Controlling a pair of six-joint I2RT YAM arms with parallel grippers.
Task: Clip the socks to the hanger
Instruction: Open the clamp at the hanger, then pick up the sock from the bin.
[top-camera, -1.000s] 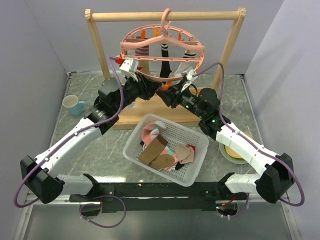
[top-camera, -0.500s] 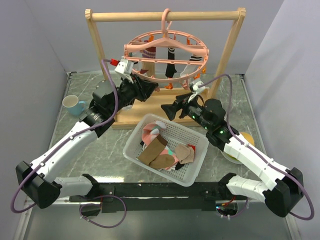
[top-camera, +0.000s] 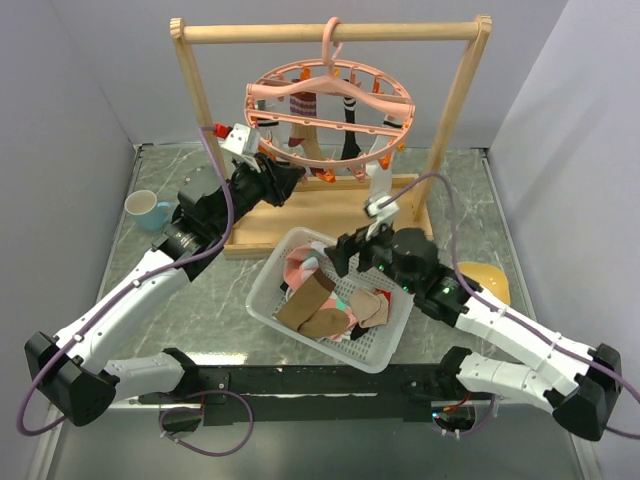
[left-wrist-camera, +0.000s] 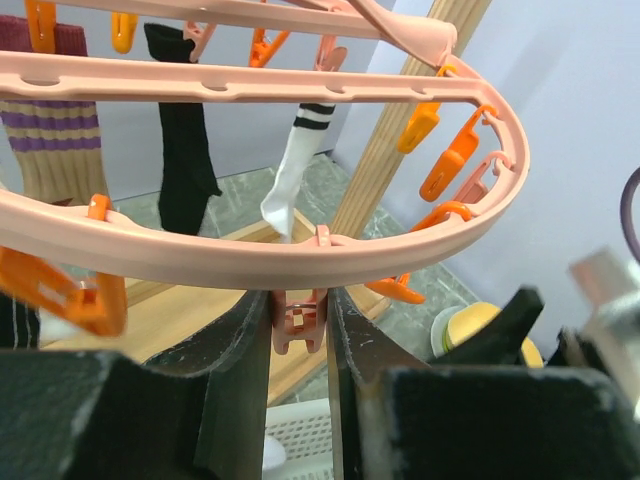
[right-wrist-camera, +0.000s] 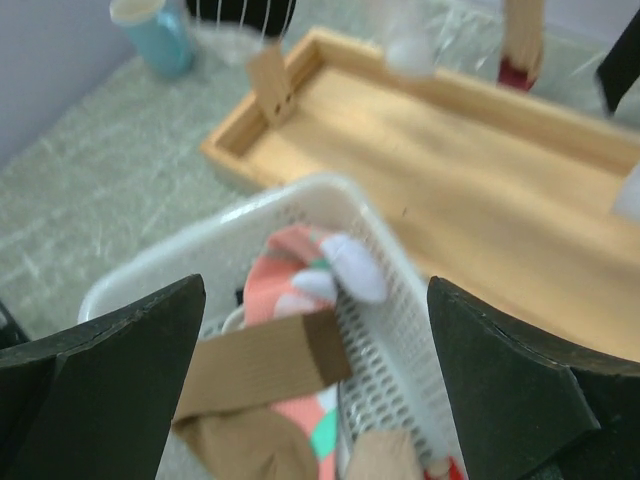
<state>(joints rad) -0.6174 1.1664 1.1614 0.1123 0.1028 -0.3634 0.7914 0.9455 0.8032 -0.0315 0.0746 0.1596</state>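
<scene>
The pink ring hanger (top-camera: 330, 100) hangs by its hook from the wooden rail. Clipped socks dangle from it: a maroon striped one (left-wrist-camera: 40, 120), a black one (left-wrist-camera: 180, 150) and a white one with black stripes (left-wrist-camera: 295, 170). My left gripper (top-camera: 292, 177) is shut on a pink clip (left-wrist-camera: 298, 322) under the ring's near rim, a finger (left-wrist-camera: 240, 360) on each side of it. My right gripper (top-camera: 338, 260) hovers open over the basket's socks, above a tan sock (right-wrist-camera: 260, 365) and a pink sock (right-wrist-camera: 285, 270), holding nothing.
The white mesh basket (top-camera: 268, 298) with several loose socks sits at the table's middle. The wooden rack (top-camera: 330, 32) stands on a tray base (top-camera: 300, 212) behind it. A blue mug (top-camera: 145, 208) is at the left and a yellow item on a plate (top-camera: 485, 280) at the right.
My right gripper has opened, left the hanger and dropped back toward the basket. The left gripper has kept its hold on the clip, and the ring has shifted a little.
</scene>
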